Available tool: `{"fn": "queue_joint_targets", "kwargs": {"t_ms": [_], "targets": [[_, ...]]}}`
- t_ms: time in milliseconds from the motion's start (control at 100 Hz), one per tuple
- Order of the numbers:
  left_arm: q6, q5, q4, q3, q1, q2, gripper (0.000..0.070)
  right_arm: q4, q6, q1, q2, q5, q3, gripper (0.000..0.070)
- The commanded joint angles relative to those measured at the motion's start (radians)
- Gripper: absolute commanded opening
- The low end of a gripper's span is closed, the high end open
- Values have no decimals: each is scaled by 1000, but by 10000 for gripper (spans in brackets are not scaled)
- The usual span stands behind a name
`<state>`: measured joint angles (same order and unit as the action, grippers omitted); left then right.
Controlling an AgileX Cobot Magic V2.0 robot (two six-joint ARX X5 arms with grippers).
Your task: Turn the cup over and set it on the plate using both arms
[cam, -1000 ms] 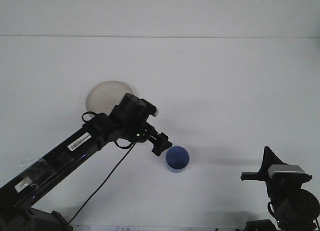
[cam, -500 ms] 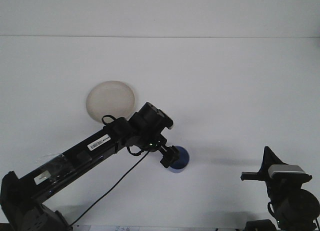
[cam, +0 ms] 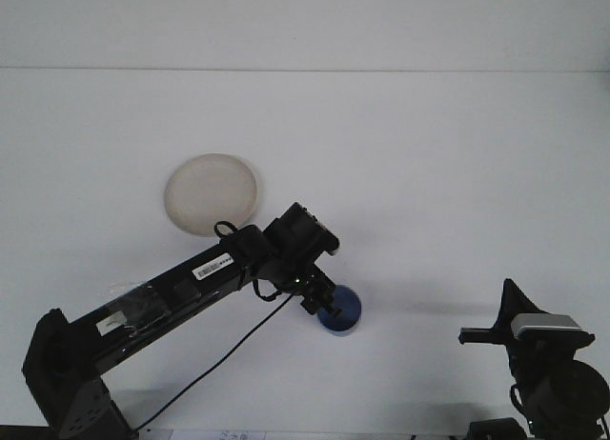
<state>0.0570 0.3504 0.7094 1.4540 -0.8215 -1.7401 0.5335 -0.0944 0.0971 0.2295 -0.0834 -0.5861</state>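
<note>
1. Blue cup (cam: 340,310) sits on the white counter (cam: 429,173), near centre and toward the near edge. Its mouth appears to face up toward the camera; the long axis reads roughly vertical, though the gripper covers part of the rim.
2. Left gripper (cam: 319,298) is at the cup's left rim, overlapping it in the front view. The cup lies immediately right of and below the jaws. Whether the jaws straddle the wall or merely touch it cannot be told; their opening is hidden from this angle.
3. Plate (cam: 211,193) lies well apart, up and to the left of the cup, bare.
4. Right gripper (cam: 496,333) is parked low at the right edge, clearly farther from the cup than the left. Its jaw state cannot be told.
5. Change from the earlier frames: the left arm has extended rightward and down. A second ago its tip already overlapped the cup's left rim; now the tip is still over the rim. The plate, partly covered then, is fully exposed. Cup and right arm are unmoved.
6. Judgement: grasp phase; flip not yet begun.
</note>
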Motion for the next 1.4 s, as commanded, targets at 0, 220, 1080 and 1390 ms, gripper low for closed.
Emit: {"fn": "queue_joint_targets", "kwargs": {"t_ms": [0,220,1080,1390], "targets": [[-20,-31,0,21,-12,-15,6,-9,-11,0,1,-3,-6,0],[-12,-98,29,38,-13,-13,6,-9,-11,0,1,-3,-6,0],[-8,-333,119,361,637,-3,6,-9,-15,0,1,-3,-6,0],[0,-332,106,361,692,-89,6,-10,-15,0,1,-3,-6,0]]}}
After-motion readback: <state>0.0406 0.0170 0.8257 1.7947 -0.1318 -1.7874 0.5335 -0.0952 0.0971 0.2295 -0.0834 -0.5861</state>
